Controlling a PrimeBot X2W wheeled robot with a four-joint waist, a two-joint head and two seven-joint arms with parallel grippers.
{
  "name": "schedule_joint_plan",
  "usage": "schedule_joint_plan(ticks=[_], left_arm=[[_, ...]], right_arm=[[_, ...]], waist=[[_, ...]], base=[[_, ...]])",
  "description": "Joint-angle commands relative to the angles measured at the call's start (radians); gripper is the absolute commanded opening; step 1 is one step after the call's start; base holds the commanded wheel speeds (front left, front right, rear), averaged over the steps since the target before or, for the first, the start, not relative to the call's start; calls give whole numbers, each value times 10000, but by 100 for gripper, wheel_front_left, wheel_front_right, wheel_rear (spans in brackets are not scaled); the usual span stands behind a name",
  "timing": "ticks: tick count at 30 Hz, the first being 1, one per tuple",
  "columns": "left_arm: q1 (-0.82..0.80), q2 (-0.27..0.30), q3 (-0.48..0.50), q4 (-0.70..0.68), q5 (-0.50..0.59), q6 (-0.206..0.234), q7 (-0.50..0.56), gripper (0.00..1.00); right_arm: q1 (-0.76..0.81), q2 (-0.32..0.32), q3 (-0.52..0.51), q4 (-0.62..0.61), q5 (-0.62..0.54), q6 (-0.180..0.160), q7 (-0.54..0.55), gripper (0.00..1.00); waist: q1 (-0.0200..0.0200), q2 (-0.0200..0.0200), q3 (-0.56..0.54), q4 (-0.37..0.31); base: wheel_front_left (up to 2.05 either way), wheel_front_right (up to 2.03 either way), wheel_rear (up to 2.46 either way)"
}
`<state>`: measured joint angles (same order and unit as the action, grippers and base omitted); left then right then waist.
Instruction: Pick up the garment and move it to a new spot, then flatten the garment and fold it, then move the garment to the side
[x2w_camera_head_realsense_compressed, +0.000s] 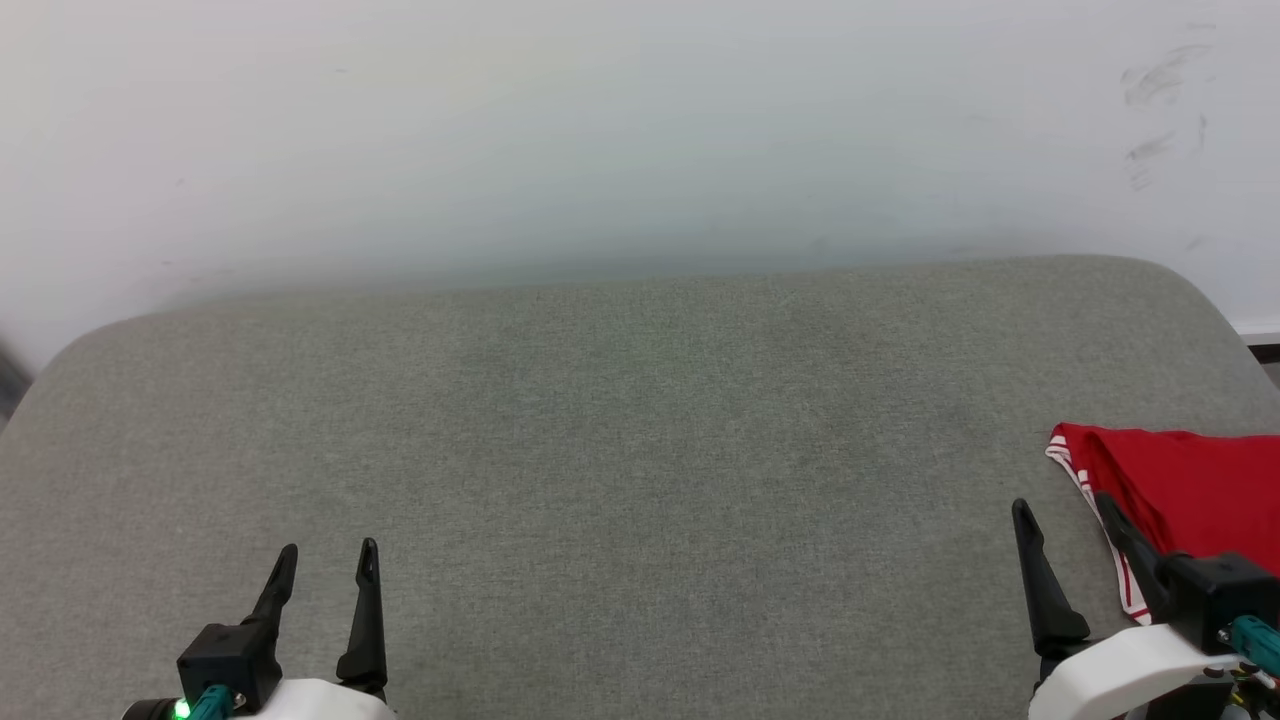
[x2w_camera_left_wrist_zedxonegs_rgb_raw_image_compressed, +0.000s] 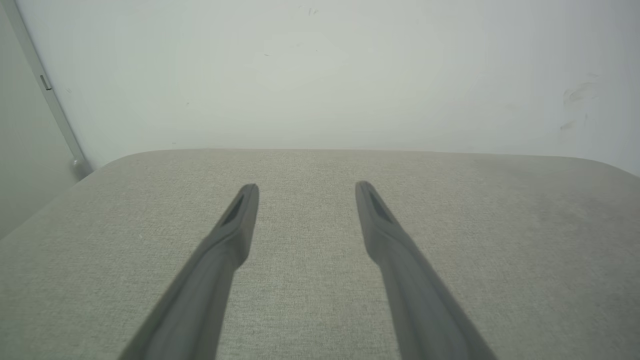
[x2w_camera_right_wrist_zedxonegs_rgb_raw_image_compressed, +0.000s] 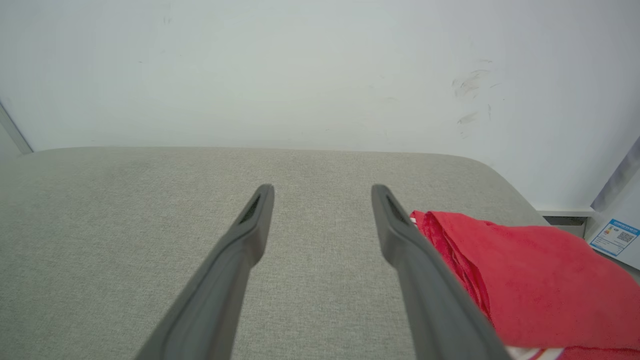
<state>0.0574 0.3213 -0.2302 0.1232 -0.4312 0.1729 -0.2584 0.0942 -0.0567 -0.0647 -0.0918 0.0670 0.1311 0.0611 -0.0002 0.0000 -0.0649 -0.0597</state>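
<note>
Fingers (x2w_camera_left_wrist_zedxonegs_rgb_raw_image_compressed: 387, 250) spread, holding nothing | right gripper (x2w_camera_head_realsense_compressed: 1062, 502) just beside garment (x2w_camera_head_realsense_compressed: 1190, 480), left gripper (x2w_camera_head_realsense_compressed: 329, 546) well apart | garment looks folded, parked aside, so hands off.

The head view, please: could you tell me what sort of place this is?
Likely an indoor workroom: a grey fabric-covered surface against a plain, scuffed white wall, with a red garment lying at its right edge.
</note>
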Motion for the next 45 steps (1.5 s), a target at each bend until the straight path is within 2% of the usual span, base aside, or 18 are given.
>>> schedule_joint_plan(ticks=[1, 19, 20, 23, 45], left_arm=[[-88, 37, 30, 20, 37, -27, -41, 100], [-202, -111, 173, 122, 39, -195, -81, 100], [-201, -115, 178, 130, 34, -213, -82, 0], [19, -219, 123, 267, -96, -198, 33, 0], [-499, -907, 1060, 567, -3403, -997, 1067, 0]], right_arm=[[137, 58, 34, -80, -63, -8, -64, 100], [-100, 81, 105, 45, -36, -8, -139, 100], [-95, 82, 115, 49, -29, -8, -145, 0], [82, 40, 100, 247, 107, 0, -82, 0], [-551, 48, -73, 1105, 4450, -1, 96, 0]], waist=[[2, 0, 20, -43], [2, 0, 103, -56], [2, 0, 104, -46], [2, 0, 108, -47], [2, 0, 209, 67]], base=[[0, 0, 0], [0, 0, 0], [0, 0, 0], [0, 0, 0], [0, 0, 0]])
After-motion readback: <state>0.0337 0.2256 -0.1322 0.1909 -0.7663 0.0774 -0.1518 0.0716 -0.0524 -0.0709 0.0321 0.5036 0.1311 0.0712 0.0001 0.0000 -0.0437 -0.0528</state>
